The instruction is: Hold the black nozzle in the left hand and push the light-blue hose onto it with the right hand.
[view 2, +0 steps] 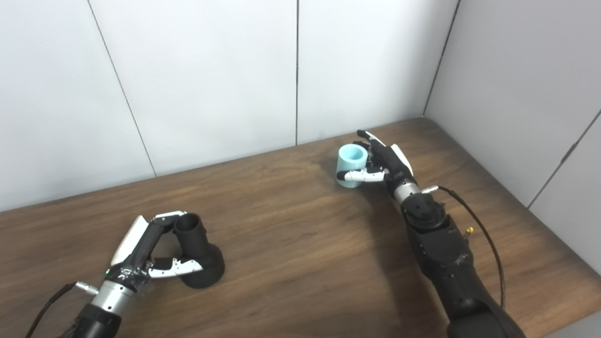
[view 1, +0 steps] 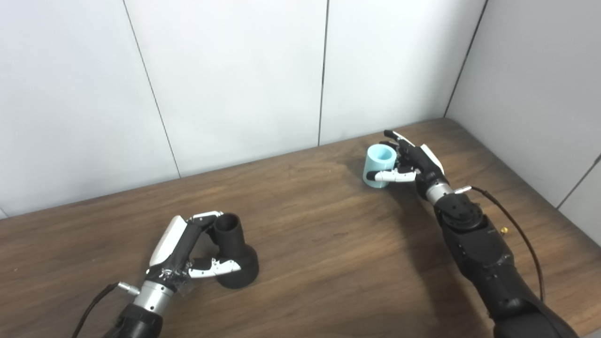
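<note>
Your left hand (view 1: 188,251) clamps the nozzle (view 1: 235,256), mouth up, steadying it; your right hand (view 1: 413,164) is closing around the far hose (view 1: 379,165), both resting on the worktop (view 1: 328,244).

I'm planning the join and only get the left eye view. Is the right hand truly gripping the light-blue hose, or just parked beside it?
Observer: The right eye view shows the hand still closing, not yet gripping. The right hand has its thumb across the front of the light-blue hose and its fingers behind the rim. The hose stands open end up on the table.
Operator: Any room to the right of that arm?
Observer: That view shows more bare table to the right of the forearm, out to the edge by the side wall.
</note>
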